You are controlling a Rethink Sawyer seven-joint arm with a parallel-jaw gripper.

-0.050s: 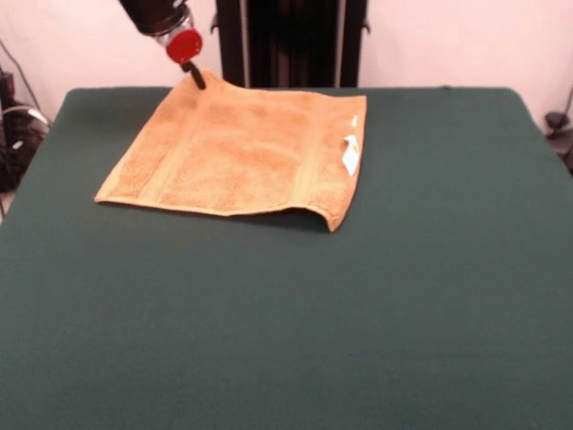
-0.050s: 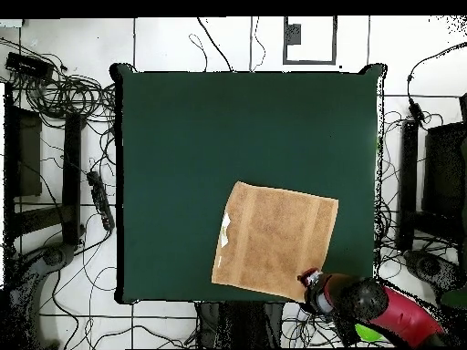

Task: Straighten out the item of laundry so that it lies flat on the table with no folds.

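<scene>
Arm (image 1: pixel 154 15) cut off at top edge, tool (image 1: pixel 194 75) fingers unclear (too small)

This looks like a robot lab, not a home. A big green table (image 2: pixel 182 137) stands on a white tiled floor (image 2: pixel 173 41), and many black cables (image 2: pixel 68 87) lie tangled all around it. Dark stands (image 2: pixel 36 173) and gear sit at the sides, and a red and black robot arm (image 2: pixel 392 314) reaches in over the table's edge.
</scene>
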